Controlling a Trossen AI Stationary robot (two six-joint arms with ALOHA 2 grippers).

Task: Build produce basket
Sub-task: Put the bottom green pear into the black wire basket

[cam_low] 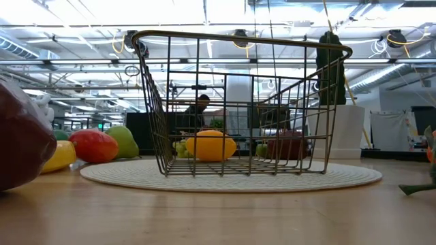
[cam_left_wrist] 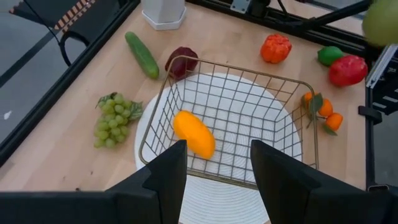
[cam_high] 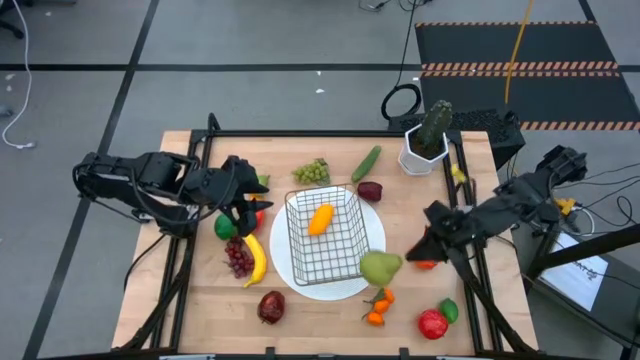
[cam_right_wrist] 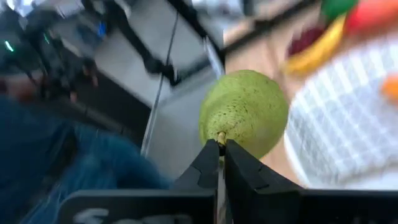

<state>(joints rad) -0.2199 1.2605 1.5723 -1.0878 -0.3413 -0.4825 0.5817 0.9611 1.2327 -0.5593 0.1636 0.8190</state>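
The wire basket stands on a round white plate mid-table, with one orange fruit on its floor. My right gripper is shut on a green pear, which hangs in the air over the plate's right rim. My left gripper hovers open to the left of the basket, pointing down and across at it, with nothing between its fingers. Other produce lies scattered around the plate. My right gripper pinches the pear's short stem between its two fingertips. The fingers come from the table's right side, nearly level. The pear juts out beyond the fingertips, stem end toward the gripper, lifted clear of table and plate.
A potted cactus stands at the back right. Cucumber, green grapes and a dark apple lie behind the plate; banana and purple grapes lie left; tangerines, tomato and lime lie front right.
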